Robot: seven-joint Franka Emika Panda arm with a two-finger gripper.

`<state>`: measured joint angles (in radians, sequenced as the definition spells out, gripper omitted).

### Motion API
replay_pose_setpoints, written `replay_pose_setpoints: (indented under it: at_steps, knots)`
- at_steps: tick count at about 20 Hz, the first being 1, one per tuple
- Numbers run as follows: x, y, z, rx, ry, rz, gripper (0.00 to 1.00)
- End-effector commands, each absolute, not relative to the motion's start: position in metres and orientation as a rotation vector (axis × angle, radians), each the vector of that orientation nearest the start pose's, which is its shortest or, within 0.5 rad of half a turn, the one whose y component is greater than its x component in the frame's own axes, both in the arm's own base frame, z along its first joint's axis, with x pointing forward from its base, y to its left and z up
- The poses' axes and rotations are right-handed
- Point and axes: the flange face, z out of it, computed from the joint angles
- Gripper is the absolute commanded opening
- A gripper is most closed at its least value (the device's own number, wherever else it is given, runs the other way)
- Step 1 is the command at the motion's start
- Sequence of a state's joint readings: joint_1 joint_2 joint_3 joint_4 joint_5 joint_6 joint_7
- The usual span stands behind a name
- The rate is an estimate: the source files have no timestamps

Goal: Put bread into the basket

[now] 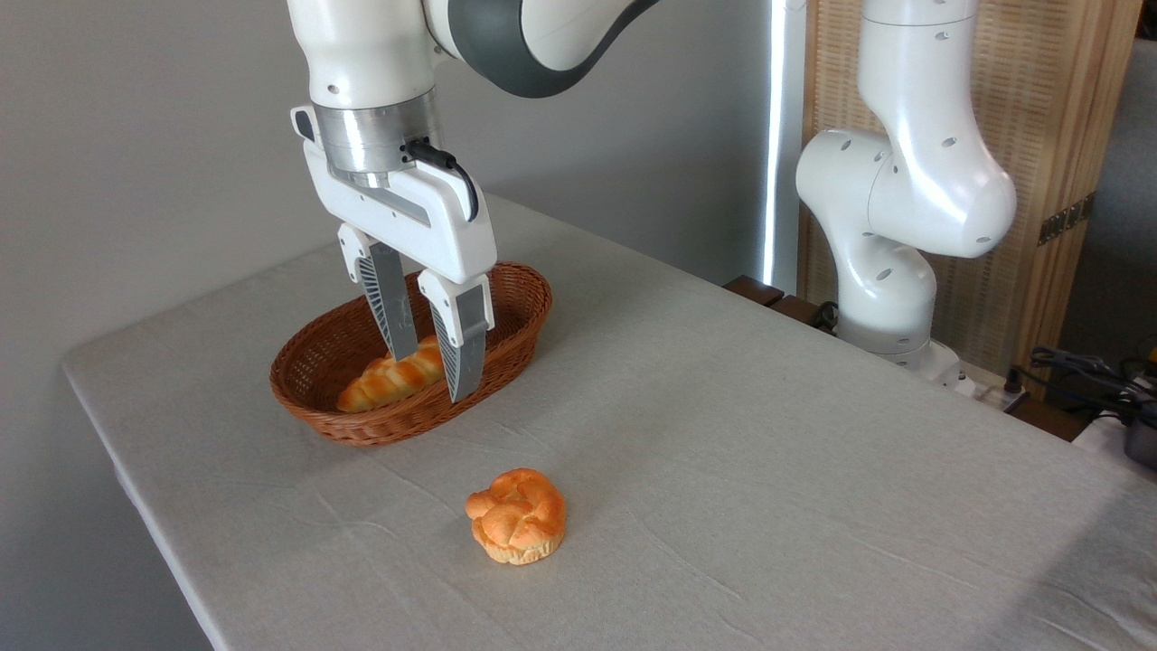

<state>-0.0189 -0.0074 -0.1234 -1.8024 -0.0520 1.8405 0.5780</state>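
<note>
1. The bread [390,378] already lies inside the basket [515,287], toward its 7 o'clock end, so the main job looks done
2. The pincer [432,362] hangs over the loaf's 2 o'clock end, fingers spread either side, seemingly gripping nothing
3. What's left, I'd say, is lifting clear
4. The round bun [516,528] sits on the desk [768,452], at 5 o'clock from the basket

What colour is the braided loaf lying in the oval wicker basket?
Golden-orange with pale stripes between its twists: the braided loaf, seen clearly in the fixed camera view.
</note>
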Motion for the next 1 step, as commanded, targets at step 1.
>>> replay_pose_setpoints:
  at_steps: [1]
  knots:
    - [0.5574,-0.0745,0.5477,-2.980,1.086,-0.071,1.00]
